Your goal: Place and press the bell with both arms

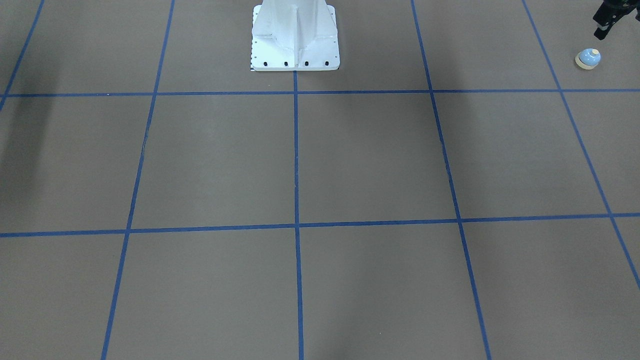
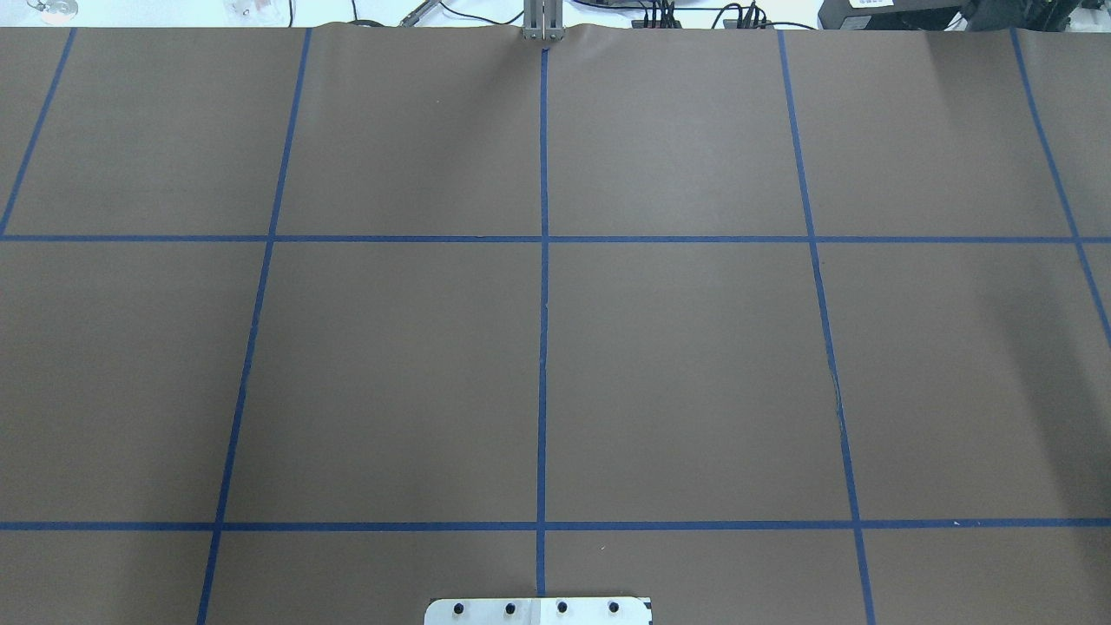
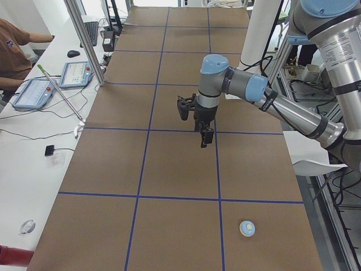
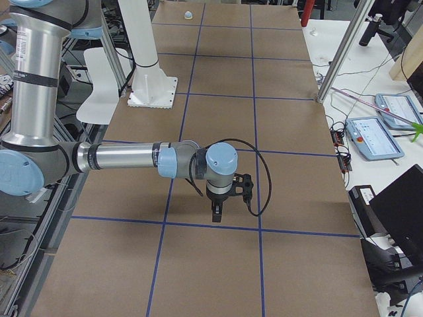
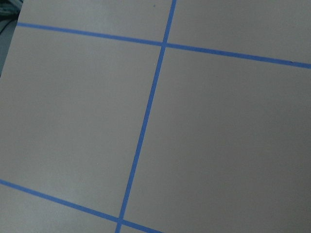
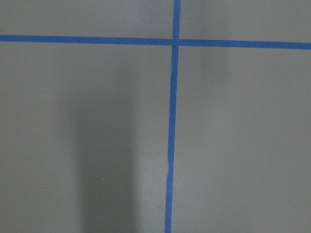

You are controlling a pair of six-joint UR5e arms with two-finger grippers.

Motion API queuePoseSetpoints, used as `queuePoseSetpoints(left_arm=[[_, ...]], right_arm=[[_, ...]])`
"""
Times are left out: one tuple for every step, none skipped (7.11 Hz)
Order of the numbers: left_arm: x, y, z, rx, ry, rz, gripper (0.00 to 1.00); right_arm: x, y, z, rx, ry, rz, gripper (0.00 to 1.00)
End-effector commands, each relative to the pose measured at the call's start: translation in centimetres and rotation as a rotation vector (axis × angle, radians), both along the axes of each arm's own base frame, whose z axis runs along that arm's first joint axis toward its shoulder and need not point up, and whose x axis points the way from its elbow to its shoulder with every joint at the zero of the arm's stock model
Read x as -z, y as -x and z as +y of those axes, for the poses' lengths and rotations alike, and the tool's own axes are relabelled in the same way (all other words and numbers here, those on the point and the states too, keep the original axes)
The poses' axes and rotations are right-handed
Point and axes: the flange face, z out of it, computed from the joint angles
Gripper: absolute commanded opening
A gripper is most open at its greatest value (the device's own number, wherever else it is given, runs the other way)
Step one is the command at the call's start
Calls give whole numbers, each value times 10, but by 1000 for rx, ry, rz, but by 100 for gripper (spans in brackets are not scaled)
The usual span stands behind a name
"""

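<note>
Front-facing view: the bell [image 1: 588, 58] sits upright on the table [image 1: 350, 160] near its far corner, the left gripper [image 1: 606, 26] hanging close by, cropped, its jaw gap unreadable. Right-side view: the right gripper [image 4: 217, 212] points down above the table's near end, well apart from the bell, its opening impossible to tell.

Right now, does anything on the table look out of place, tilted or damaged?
Nothing looks spilled or broken. The bell seems upright but sits far out toward the robot's left, outside the overhead view. The brown cover puckers slightly at its far edge.
</note>
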Motion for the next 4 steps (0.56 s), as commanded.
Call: queuePoseSetpoints(left_arm=[[-2,-28,4,143,111,-54,100],[-6,-51,7,220,168,-104,100],[-14,-83,17,292,226,-199,100],[-17,-106,27,385,293,-221,100]], right_arm=[[0,0,1,0,1,0,100],[0,0,1,0,1,0,100],[0,0,1,0,1,0,100],[-2,0,2,0,4,0,100]])
